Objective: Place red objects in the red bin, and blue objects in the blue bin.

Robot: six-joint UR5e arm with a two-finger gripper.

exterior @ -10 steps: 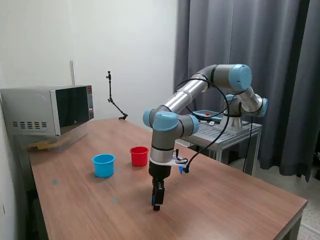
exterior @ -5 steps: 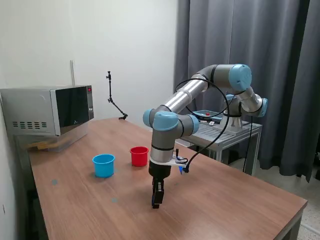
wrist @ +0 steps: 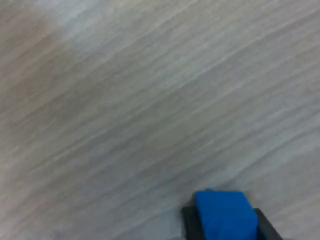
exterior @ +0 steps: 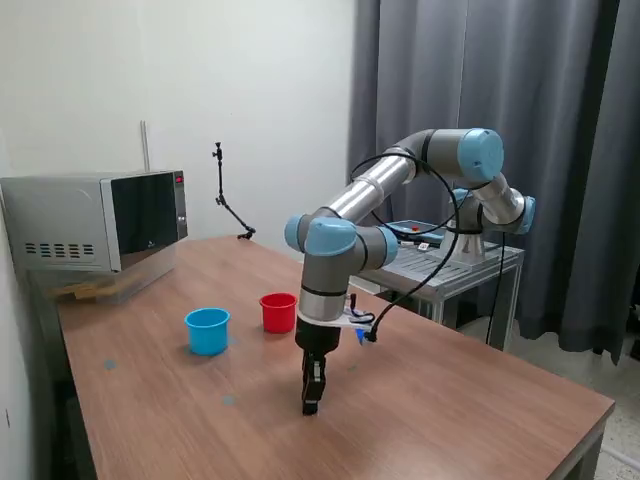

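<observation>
Over at the exterior view's left, beyond the cups, a microwave (exterior: 95,220) sits at the far edge of the wooden table (exterior: 470,400), which is my landmark for everything else. Next along on the table stands the light blue cup (exterior: 207,330), upright with its mouth open; I cannot see inside it. Just beside it, to the exterior view's right and slightly farther back, stands the red cup (exterior: 278,312), also upright, and the two do not touch. Further right again, nearer the table's front than both cups, the arm bends down from its grey and blue joints, and the gripper (exterior: 311,398) points straight down, its tips close above the wood. From the room it is hard to make out what sits between the fingers. The wrist view settles it: a blue cube (wrist: 225,216) is pinched between the two dark fingers (wrist: 189,222), which press on its opposite sides, with blurred wood grain filling everything behind it. Whether the cube touches the table I cannot tell. Past the table's far right side stands a small metal stand (exterior: 455,262) in front of a grey curtain (exterior: 560,120).
</observation>
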